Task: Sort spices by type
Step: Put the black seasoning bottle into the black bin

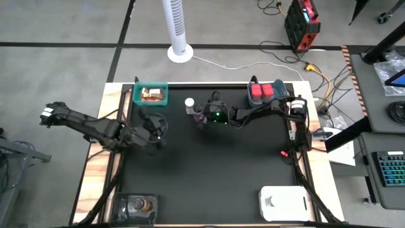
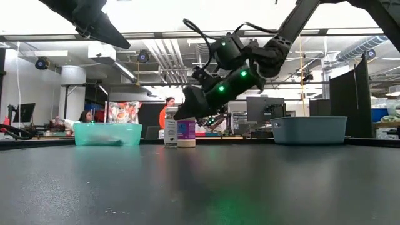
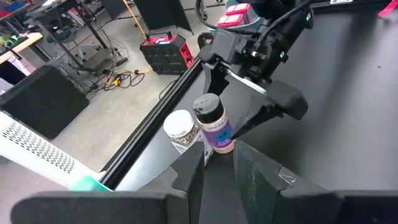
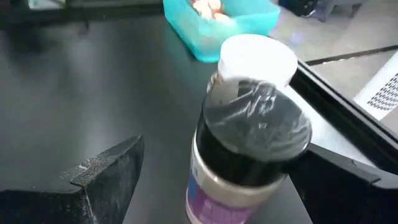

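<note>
Right wrist view is showing the right gripper (image 4: 205, 180) spread open around the purple-labelled jar (image 4: 249, 162), fingers either side, not clamping. A white-capped bottle (image 3: 180, 129) is standing just beside it, crowding one side. Both are standing upright near the table's (image 1: 209, 177) back edge, between the teal bin (image 1: 150, 95) and blue-grey bin (image 1: 266, 93). The left gripper (image 1: 154, 136) is waiting open nearby.

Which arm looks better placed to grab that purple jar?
Probably the right. Its gripper is open with fingers on either side of the purple jar, while the left gripper sits farther off on the mat.
</note>
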Robot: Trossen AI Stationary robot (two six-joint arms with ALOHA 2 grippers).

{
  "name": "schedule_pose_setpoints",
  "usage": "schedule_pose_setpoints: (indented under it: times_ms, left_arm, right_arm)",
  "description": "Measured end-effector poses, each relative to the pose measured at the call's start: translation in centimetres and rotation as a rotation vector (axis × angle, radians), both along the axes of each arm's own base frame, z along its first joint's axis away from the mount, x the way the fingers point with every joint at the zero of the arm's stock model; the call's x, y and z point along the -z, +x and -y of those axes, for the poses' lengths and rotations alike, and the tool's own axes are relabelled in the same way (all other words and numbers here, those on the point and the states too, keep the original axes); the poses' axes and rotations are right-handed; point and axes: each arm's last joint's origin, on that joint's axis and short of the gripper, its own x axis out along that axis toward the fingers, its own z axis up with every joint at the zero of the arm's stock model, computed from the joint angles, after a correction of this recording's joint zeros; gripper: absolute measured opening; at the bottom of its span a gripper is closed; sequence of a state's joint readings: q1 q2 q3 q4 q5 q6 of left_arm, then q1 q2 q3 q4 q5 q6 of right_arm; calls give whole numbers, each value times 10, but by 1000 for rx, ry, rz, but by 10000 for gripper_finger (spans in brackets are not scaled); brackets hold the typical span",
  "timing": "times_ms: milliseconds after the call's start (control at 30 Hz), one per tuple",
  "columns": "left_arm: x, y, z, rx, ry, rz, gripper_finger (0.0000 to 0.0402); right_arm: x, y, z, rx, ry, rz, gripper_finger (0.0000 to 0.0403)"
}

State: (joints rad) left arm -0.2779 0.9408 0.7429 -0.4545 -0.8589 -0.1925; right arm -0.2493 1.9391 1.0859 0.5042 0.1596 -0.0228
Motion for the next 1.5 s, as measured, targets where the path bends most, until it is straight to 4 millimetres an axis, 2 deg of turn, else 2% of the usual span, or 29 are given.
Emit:
schedule_pose_setpoints:
  times_ms: [133, 233, 333, 533, 800, 1000, 1167, 1300, 1500]
  left_arm:
    - [0, 0, 0, -3, 3, -1, 72]
    - [0, 0, -1, -17, 14, 0, 72]
    - [0, 0, -1, -20, 16, 1, 72]
    - [0, 0, -1, -20, 15, 1, 72]
    - [1, 4, 1, -10, -11, 16, 72]
    - [9, 23, 10, 106, -123, 33, 72]
    - [17, 42, 17, 159, -165, 57, 88]
    - [26, 56, 23, 237, -212, 56, 134]
    - [46, 79, 36, 281, -213, 58, 228]
  right_arm:
    - [-2, 1, 1, 29, -20, 21, 366]
    - [-2, 1, 2, 41, -34, 8, 348]
    - [-2, 1, 2, 43, -33, 11, 306]
    - [-1, 0, 1, 59, 2, 6, 196]
    - [-18, -6, -11, 19, 26, -37, 197]
    - [-42, -10, -49, -112, 17, -24, 197]
    - [-53, -24, -86, -177, -8, -14, 197]
    - [-59, -45, -114, -157, -60, -15, 197]
    - [-69, -73, -159, -208, -147, 60, 197]
